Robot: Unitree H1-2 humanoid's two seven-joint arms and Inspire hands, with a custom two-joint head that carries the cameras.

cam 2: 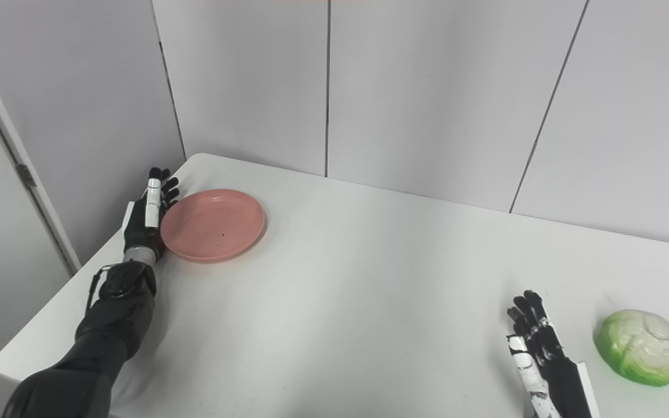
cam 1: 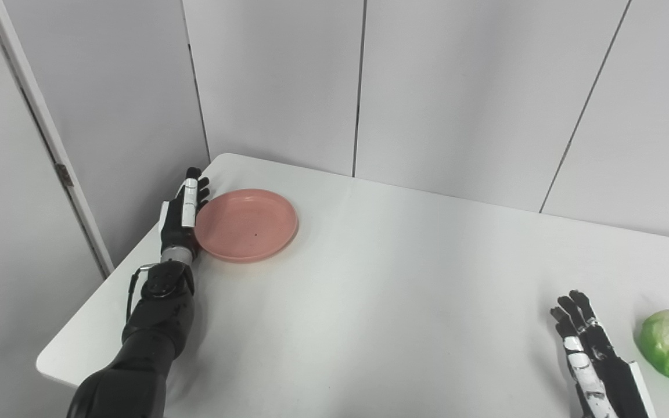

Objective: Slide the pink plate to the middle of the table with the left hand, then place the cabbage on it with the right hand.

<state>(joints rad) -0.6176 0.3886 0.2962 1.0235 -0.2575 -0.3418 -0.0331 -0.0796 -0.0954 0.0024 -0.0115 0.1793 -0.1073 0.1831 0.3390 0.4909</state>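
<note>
The left hand (cam 1: 182, 215) stands edge-on at the far left of the white surface (cam 1: 369, 290), fingers straight and held together, holding nothing, its palm side against the left rim of the pink plate (cam 1: 247, 223). That flat, blade-like pose suits a push: it can shove the plate sideways toward the middle without gripping it. The plate itself sits near the far left corner, well apart from the centre, so the slide looks barely begun. The right hand (cam 2: 543, 360) waits at the near right, fingers extended and slightly spread, empty, just beside the cabbage (cam 2: 640, 346), which lies on the surface apart from it, ready for the later pickup.
</note>
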